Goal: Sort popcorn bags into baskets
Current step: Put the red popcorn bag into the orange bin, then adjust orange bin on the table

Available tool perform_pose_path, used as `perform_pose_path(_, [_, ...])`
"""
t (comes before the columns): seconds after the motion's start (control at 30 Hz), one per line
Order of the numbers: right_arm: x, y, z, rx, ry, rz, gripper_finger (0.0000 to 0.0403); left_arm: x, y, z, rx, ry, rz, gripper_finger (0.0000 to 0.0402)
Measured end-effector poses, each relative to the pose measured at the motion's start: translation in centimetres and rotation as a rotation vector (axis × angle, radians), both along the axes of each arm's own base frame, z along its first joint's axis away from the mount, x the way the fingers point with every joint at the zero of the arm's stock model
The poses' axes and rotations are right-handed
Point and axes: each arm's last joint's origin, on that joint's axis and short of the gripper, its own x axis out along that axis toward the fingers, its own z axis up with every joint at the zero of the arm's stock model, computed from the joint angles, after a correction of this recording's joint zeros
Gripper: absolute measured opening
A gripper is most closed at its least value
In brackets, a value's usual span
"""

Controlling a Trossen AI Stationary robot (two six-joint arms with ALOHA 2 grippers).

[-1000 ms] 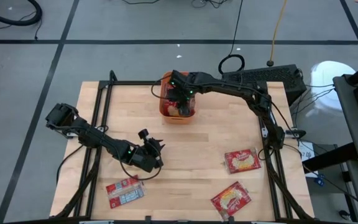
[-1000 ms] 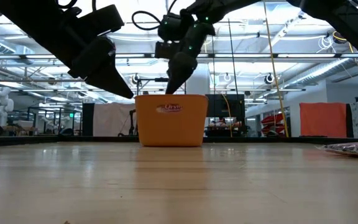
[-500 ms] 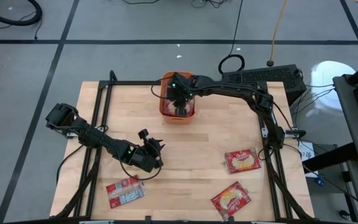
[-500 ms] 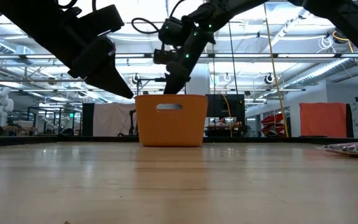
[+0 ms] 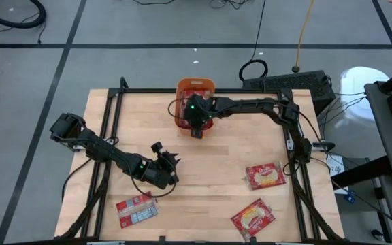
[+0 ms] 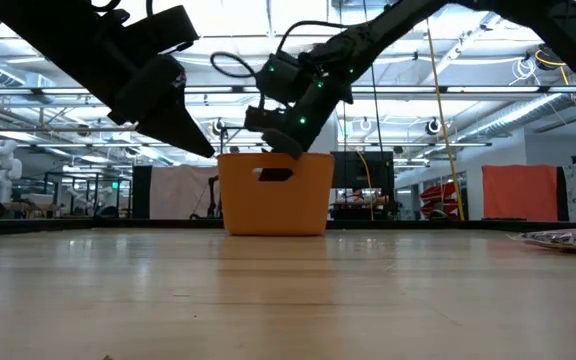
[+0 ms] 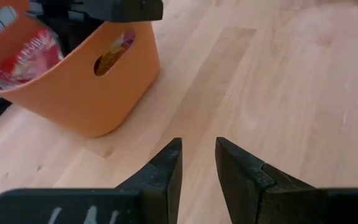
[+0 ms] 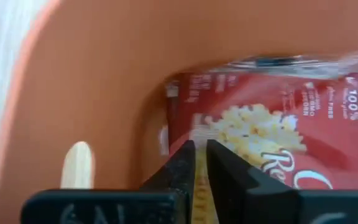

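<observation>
The orange basket (image 5: 180,102) (image 6: 273,200) stands at the table's far middle with popcorn bags (image 5: 196,87) (image 8: 278,143) lying inside. My right gripper (image 5: 197,128) (image 6: 290,148) (image 8: 201,155) reaches down into the basket's near end. Its fingers are shut, and their tips stand over a red bag's popcorn picture. Three more bags lie flat on the table: a grey-blue face (image 5: 136,209) near left, and two red faces (image 5: 265,175) (image 5: 252,219) near right. My left gripper (image 5: 173,161) (image 7: 197,146) hangs open above bare wood, nearer than the basket (image 7: 86,93). My right gripper's shut fingers (image 8: 182,163) slant down from above into the basket's near end, right over the top bag's printed face (image 8: 241,134). Whether the tips touch the bag, I cannot tell: the fingers themselves cover that spot.
A black frame (image 5: 114,92) runs along the table's edges. A keyboard (image 5: 291,83) and cables lie beyond the far right corner. Bare wood (image 5: 209,177) spreads between the basket and the loose bags.
My right gripper has sunk into the basket and shifted toward its near end, tipping steeper. A bag's label that showed through the basket's near handle slot a second ago has gone from sight there.
</observation>
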Motion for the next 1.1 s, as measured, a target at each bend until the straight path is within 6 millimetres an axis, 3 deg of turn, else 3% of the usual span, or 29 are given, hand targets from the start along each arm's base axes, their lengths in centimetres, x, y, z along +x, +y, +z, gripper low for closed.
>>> perform_pose_path(0.2, [0.3, 0.6, 1.3, -0.048, -0.060, 0.042, 0.0027, 0.2, 0.0, 0.1, 0.003, -0.011, -0.008, 0.0102])
perform_pose_path(0.43, [-1.2, 0.7, 6.2, -0.078, -0.155, 0.041, 0.0027, 0.6, 0.0, 0.4, 0.008, -0.044, -0.023, 0.0102])
perform_pose_path(0.6, [-2.3, 0.3, 7.8, -0.147, -0.139, -0.048, 0.0027, 0.7, 0.2, 0.5, 0.015, -0.046, -0.021, 0.0102])
perform_pose_path(0.67, [-2.7, -0.3, 7.6, -0.143, -0.114, -0.091, 0.0027, 0.7, 0.3, 0.5, 0.014, -0.046, -0.019, 0.0102])
perform_pose_path(0.83, [-4.1, -1.7, 4.7, -0.036, -0.075, -0.207, 0.0027, 0.7, 0.3, 0.5, 0.013, -0.048, -0.019, 0.0102])
perform_pose_path(1.1, [-5.9, -3.0, 1.7, 0.052, -0.054, -0.228, 0.0027, 0.8, 0.5, 0.5, 0.017, -0.044, -0.014, 0.0102])
